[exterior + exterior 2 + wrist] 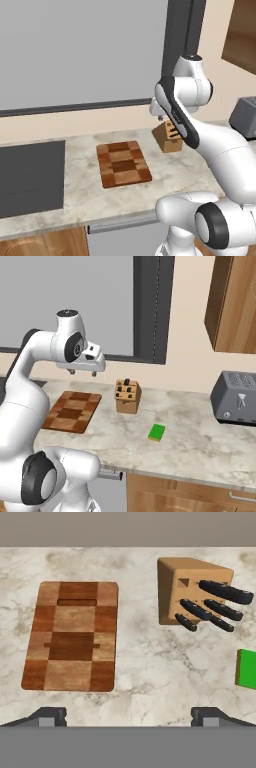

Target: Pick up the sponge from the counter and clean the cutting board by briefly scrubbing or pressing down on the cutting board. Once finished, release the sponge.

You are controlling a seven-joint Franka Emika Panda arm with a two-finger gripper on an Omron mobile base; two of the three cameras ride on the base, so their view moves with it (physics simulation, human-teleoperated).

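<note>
The checkered wooden cutting board point(123, 163) point(71, 411) point(72, 636) lies flat on the marbled counter point(200, 448) point(150, 662). The green sponge point(157, 432) rests on the counter to the right of the board, past the knife block; in the hand view the sponge point(247, 669) is cut off by the right edge. My gripper point(83, 373) point(128, 717) hangs high above the counter, over the gap between board and knife block. It is open, its fingertips point(47, 716) wide apart and holding nothing.
A tan knife block point(169, 136) point(127, 396) point(192, 592) with black handles stands between board and sponge. A grey toaster point(235, 399) sits at the far right, under a wooden wall cabinet point(235, 301). The dark cooktop point(30, 177) lies left of the board.
</note>
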